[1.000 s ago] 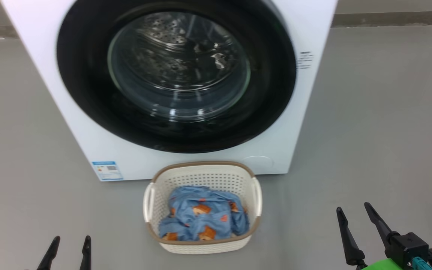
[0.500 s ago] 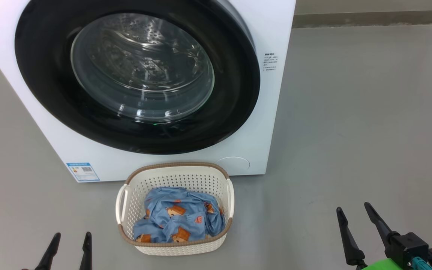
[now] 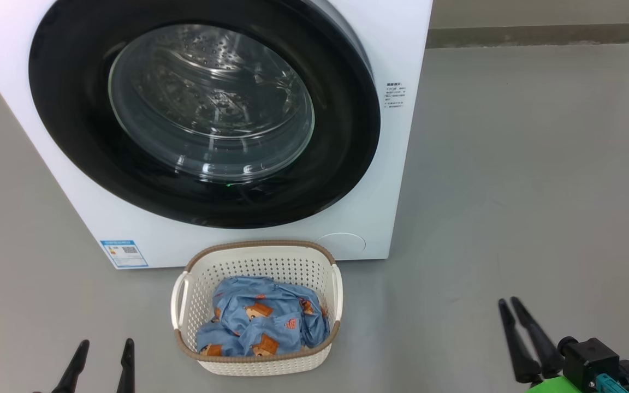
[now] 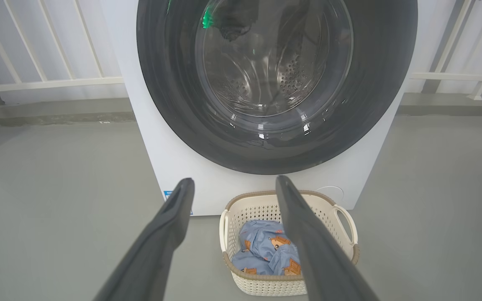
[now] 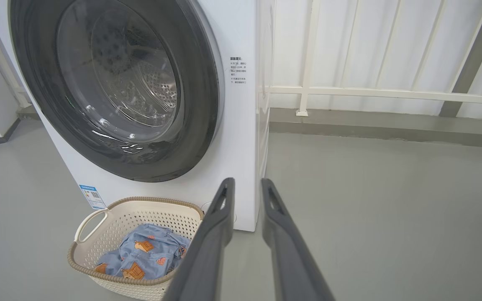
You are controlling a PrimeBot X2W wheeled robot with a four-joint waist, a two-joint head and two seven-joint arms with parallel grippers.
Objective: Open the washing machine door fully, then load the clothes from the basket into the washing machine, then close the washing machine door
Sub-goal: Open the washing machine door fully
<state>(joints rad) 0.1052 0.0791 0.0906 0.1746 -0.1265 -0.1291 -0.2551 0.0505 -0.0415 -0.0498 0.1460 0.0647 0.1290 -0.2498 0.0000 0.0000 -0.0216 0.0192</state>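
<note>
The white washing machine (image 3: 402, 43) stands ahead with its black-rimmed round door (image 3: 347, 136) closed against the front. The cream basket (image 3: 260, 252) sits on the floor just before it, holding the light blue bear-print clothes (image 3: 260, 322). My left gripper (image 3: 104, 345) hangs open at the lower left, well short of the basket. My right gripper (image 3: 508, 302) is at the lower right, its fingers close together with a narrow gap and nothing between them. The left wrist view shows the left gripper (image 4: 234, 184) spread wide before the basket (image 4: 345, 217). The right wrist view shows the right gripper (image 5: 245, 184) beside the machine's corner.
Bare grey floor (image 3: 538, 191) stretches to the right of the machine. A white railing (image 5: 370, 92) and a low grey kerb (image 5: 370, 125) run along the back. A blue label (image 3: 123, 253) is on the machine's lower left front.
My right gripper's fingers have drawn much closer together. The head camera has shifted, so the machine and basket sit further left in the picture. The left gripper is unchanged.
</note>
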